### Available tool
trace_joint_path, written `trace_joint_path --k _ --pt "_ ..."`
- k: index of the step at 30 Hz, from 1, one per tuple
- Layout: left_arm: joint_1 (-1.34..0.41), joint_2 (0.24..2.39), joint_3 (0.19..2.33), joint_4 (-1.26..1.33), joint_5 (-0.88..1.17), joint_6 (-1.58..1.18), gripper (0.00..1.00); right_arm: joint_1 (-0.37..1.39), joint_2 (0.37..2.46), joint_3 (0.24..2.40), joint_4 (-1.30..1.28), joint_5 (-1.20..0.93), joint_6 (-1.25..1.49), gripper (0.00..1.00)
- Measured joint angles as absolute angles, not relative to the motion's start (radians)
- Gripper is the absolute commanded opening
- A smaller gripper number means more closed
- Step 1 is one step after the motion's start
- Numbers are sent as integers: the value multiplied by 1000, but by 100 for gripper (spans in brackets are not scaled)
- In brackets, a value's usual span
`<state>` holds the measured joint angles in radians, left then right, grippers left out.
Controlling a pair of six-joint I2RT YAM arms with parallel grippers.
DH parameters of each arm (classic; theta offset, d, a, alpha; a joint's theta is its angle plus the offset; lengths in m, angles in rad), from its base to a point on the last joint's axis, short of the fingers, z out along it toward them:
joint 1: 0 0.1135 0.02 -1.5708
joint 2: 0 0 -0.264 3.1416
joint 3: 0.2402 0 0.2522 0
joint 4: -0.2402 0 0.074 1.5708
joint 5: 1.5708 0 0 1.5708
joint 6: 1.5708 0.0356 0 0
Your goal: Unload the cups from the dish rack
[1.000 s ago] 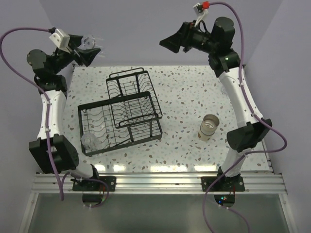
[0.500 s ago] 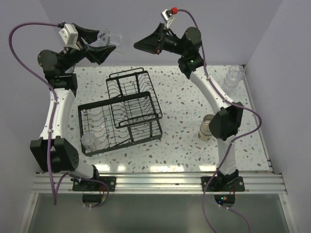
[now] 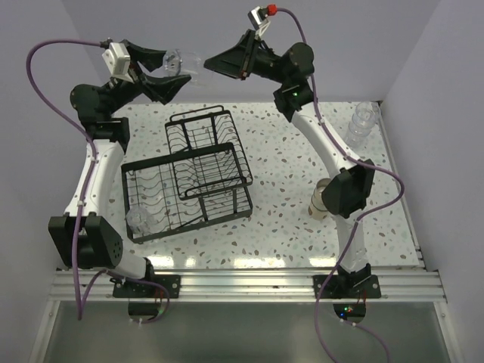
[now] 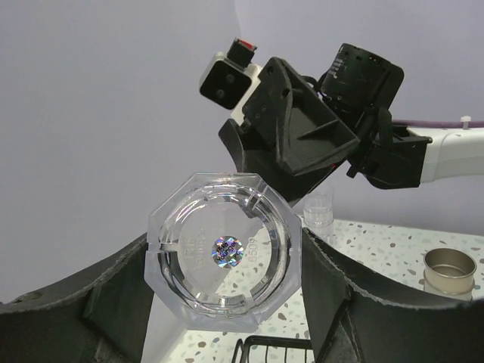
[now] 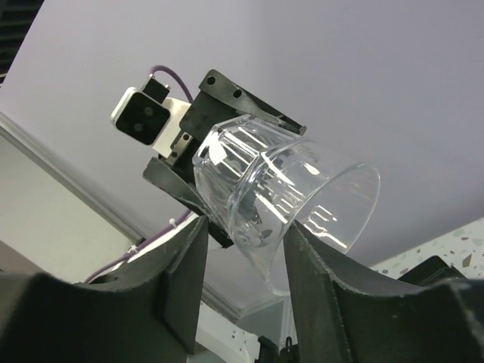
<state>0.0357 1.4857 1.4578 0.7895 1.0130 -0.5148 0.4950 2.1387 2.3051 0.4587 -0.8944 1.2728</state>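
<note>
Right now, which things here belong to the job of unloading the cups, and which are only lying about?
Job:
rack
held cup, in the left tool
cup in rack
tan cup, on the table
far cup, on the table

Lying about:
only the table itself

Robot lab cell — bare lilac walls [image 3: 151,19], speckled tabletop [image 3: 287,219], aluminium mounting rail [image 3: 242,283]

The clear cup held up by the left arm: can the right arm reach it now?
Probably yes. The right end effector is open and faces the clear cup, which is gripped in the left end effector; nothing stands between them.
</note>
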Motion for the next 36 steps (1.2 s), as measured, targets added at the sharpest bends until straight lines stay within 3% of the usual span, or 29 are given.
trace_joint_path --k 3,6,7,8,10,11,12,14,15,16,21,25,31,36 --pt "20 1486 1458 802 1010 -516 0 505 2154 2311 477 -889 1303 40" --pt "13 1486 1457 808 1010 -516 0 513 2160 2312 495 -888 1338 19" --pt "13 1486 1456 807 1012 -517 0 514 2160 2313 505 -885 1351 6" --pt "12 1487 1451 807 1016 -528 0 515 2160 2318 516 -889 1352 1" --pt "9 1487 1443 804 1036 -556 0 516 2160 2326 541 -920 1362 0" --pt "9 1487 1441 804 1040 -560 7 516 2159 2330 540 -928 1360 0" --pt "8 1487 1441 804 1042 -560 33 516 2159 2330 537 -934 1357 0" --pt "8 1487 1437 798 1044 -557 58 516 2156 2330 511 -935 1333 0" --pt "8 1487 1429 796 1044 -556 84 516 2152 2330 484 -936 1313 0" --pt "8 1487 1422 795 1043 -551 100 515 2146 2330 452 -939 1283 0" --pt "8 1480 1394 772 1003 -464 100 493 2101 2330 133 -871 1030 0" --pt "8 1472 1389 673 978 -364 100 419 2052 2349 -238 -696 742 0" --pt "8 1475 1407 355 853 -135 100 305 1986 2404 -728 -183 332 0" --pt "8 1479 1410 199 768 6 100 260 1974 2432 -929 228 94 0"
